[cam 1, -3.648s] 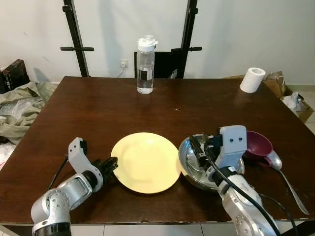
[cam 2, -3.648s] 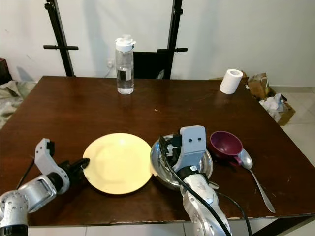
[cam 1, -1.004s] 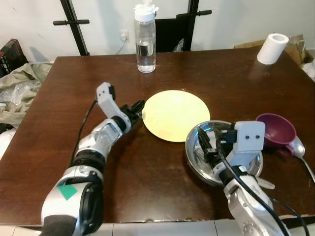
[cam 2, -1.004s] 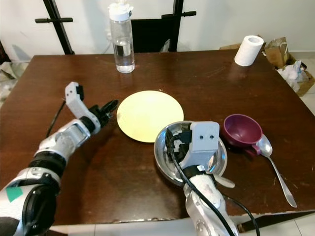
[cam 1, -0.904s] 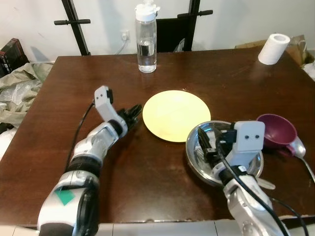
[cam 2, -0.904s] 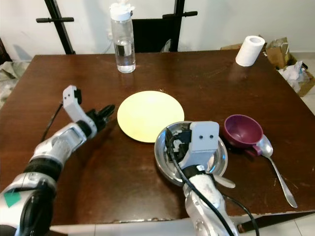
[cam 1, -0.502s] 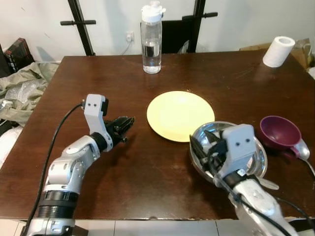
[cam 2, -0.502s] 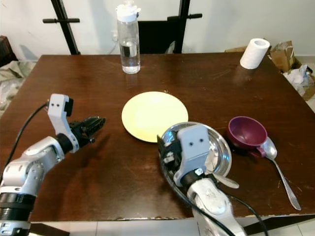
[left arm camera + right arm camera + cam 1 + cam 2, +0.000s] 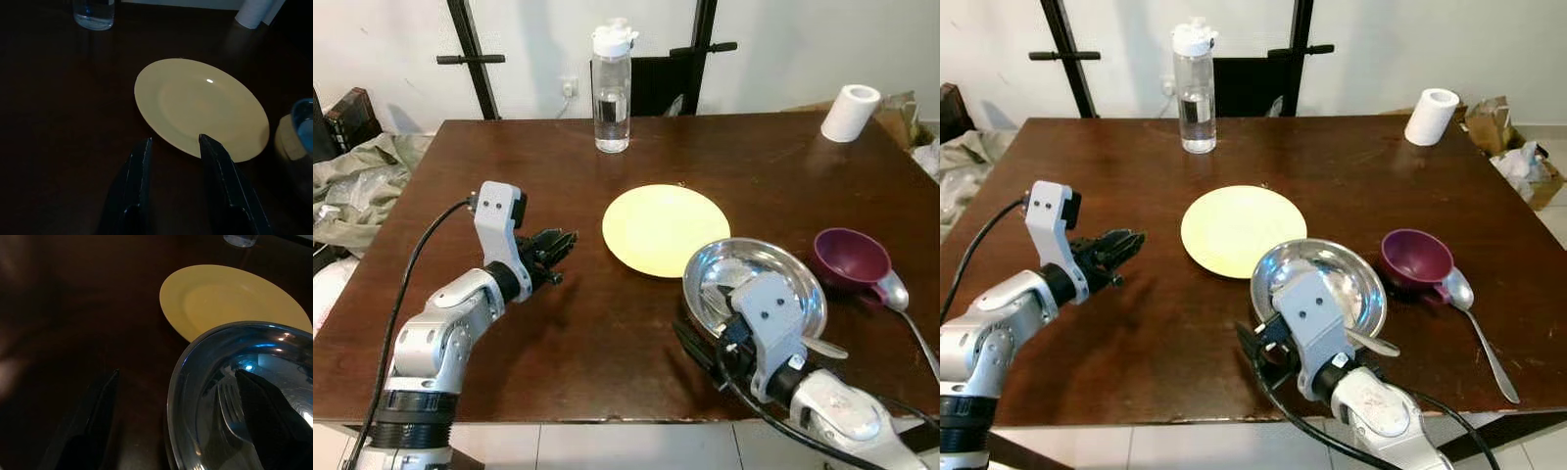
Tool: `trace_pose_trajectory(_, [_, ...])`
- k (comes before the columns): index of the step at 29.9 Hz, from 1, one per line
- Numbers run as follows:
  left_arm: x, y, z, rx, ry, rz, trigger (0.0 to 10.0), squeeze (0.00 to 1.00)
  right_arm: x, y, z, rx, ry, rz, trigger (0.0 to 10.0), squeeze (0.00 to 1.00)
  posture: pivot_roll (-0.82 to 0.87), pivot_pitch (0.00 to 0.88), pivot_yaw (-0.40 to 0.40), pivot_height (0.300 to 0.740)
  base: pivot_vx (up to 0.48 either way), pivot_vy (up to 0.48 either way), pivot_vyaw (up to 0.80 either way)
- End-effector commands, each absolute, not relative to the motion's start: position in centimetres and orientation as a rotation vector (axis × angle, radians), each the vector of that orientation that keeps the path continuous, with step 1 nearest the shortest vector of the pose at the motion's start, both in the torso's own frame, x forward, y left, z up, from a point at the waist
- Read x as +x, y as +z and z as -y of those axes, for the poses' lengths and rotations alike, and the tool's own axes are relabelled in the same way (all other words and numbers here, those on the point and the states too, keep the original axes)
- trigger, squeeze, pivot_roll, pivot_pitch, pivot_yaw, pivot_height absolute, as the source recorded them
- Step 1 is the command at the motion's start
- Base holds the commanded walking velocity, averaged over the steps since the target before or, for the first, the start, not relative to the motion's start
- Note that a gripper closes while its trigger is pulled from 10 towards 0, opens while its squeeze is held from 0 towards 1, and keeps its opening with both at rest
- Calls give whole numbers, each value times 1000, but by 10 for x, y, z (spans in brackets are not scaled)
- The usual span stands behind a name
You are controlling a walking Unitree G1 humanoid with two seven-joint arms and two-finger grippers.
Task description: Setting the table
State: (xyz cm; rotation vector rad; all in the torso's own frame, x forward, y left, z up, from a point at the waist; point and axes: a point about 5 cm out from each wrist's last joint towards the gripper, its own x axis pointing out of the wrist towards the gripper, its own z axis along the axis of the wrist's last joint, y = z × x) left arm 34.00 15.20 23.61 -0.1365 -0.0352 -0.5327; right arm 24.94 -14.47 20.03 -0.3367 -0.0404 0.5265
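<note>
A yellow plate (image 9: 666, 230) lies flat in the middle of the dark wooden table (image 9: 607, 333). My left gripper (image 9: 560, 251) hovers just left of it, open and holding nothing; in the left wrist view its fingers (image 9: 142, 166) point at the plate's near rim (image 9: 195, 105). A steel bowl (image 9: 773, 269) with a fork (image 9: 230, 406) in it sits right of the plate. My right gripper (image 9: 177, 377) is open at the bowl's near-left rim, one finger outside and one over the bowl. A purple cup (image 9: 850, 257) and a spoon (image 9: 913, 328) lie further right.
A clear water bottle (image 9: 612, 88) stands at the table's far edge, and a paper roll (image 9: 850, 99) at the far right corner. Black stand legs and a dark chair back are behind the table. Crumpled plastic (image 9: 357, 191) lies on the floor to the left.
My left gripper has let go of the plate and risen. My right gripper has pulled back toward the near edge, uncovering most of the bowl. The camera has shifted.
</note>
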Motion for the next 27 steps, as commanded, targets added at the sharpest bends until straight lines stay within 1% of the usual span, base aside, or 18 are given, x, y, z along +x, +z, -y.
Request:
trace_pose_trajectory(1, [337, 230, -153, -130, -529, 6, 10000, 0, 247, 193, 142, -323, 567, -3, 10000, 0, -44, 161, 106, 740, 0, 0, 0])
trace_pose_trajectory(6, [335, 230, -154, -139, -516, -2, 10000, 0, 251, 186, 147, -348, 575, -51, 10000, 0, -40, 164, 105, 740, 0, 0, 0])
trace_pose_trajectory(7, [335, 230, -154, -140, -514, -3, 10000, 0, 253, 185, 148, -349, 565, -58, 10000, 0, -40, 164, 105, 740, 0, 0, 0])
trace_pose_trajectory(9, [334, 228, -153, -143, -510, -4, 10000, 0, 260, 189, 156, -303, 475, -21, 10000, 0, -33, 166, 97, 740, 0, 0, 0])
trace_pose_trajectory(10, [334, 228, -153, -143, -510, -4, 10000, 0, 260, 189, 156, -303, 475, -21, 10000, 0, -33, 166, 97, 740, 0, 0, 0])
trace_pose_trajectory(13, [333, 227, -149, -148, -503, -2, 10000, 0, 268, 209, 166, -196, 333, 115, 10000, 0, -33, 166, 97, 740, 0, 0, 0])
trace_pose_trajectory(17, [332, 226, -141, -83, -459, 49, 10000, 0, 271, 239, 175, -30, 168, 307, 10000, 0, -33, 166, 97, 740, 0, 0, 0])
trace_pose_trajectory(21, [330, 230, -134, -53, -425, 114, 10000, 0, 269, 260, 178, 51, 59, 454, 10000, 0, -34, 150, 107, 740, 0, 0, 0])
trace_pose_trajectory(24, [328, 232, -131, -28, -427, 142, 10000, 0, 270, 265, 177, 89, 36, 482, 10000, 0, -34, 148, 107, 740, 0, 0, 0])
trace_pose_trajectory(27, [326, 235, -130, -31, -427, 154, 10000, 0, 272, 263, 168, 125, 89, 475, 10000, 0, -26, 137, 103, 740, 0, 0, 0])
